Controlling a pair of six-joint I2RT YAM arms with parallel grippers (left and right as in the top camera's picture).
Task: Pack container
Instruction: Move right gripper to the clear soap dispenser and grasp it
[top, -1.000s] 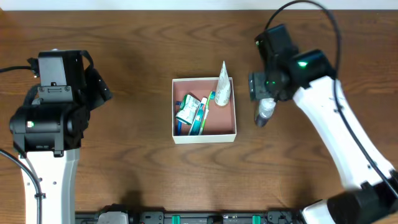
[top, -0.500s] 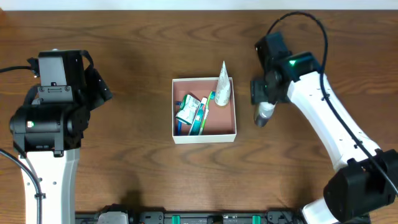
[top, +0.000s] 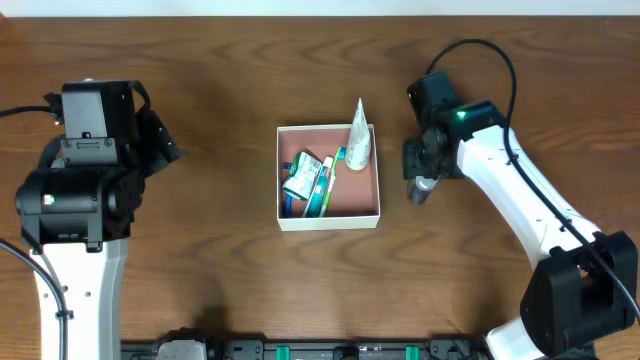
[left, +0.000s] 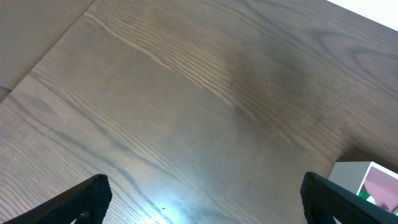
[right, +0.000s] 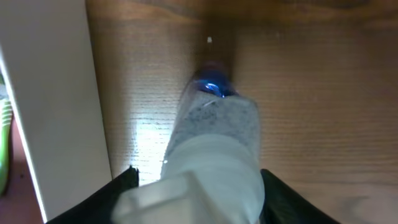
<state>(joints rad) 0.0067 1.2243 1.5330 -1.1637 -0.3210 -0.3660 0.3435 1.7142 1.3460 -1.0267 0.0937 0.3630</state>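
Note:
The container (top: 329, 221), a square white-walled box with a pinkish-brown inside, sits mid-table. It holds green-and-white toothpaste items (top: 305, 178), and a white cone-shaped tube (top: 358, 140) leans on its far right corner. A small clear bottle (top: 420, 191) with a blue end lies on the table just right of the container. My right gripper (top: 420, 172) is down over it. In the right wrist view the bottle (right: 217, 124) fills the gap between the fingers (right: 199, 180), beside the container wall (right: 43, 93). My left gripper (left: 202, 199) is open and empty over bare wood.
The left arm (top: 85, 150) stands at the far left of the wooden table (top: 220, 90). A corner of the container (left: 351, 174) shows at the right edge of the left wrist view. Black cables loop over the right arm (top: 530, 200).
My right gripper has come down and slightly towards the container over the bottle, hiding more of it. The left arm and the container have not moved.

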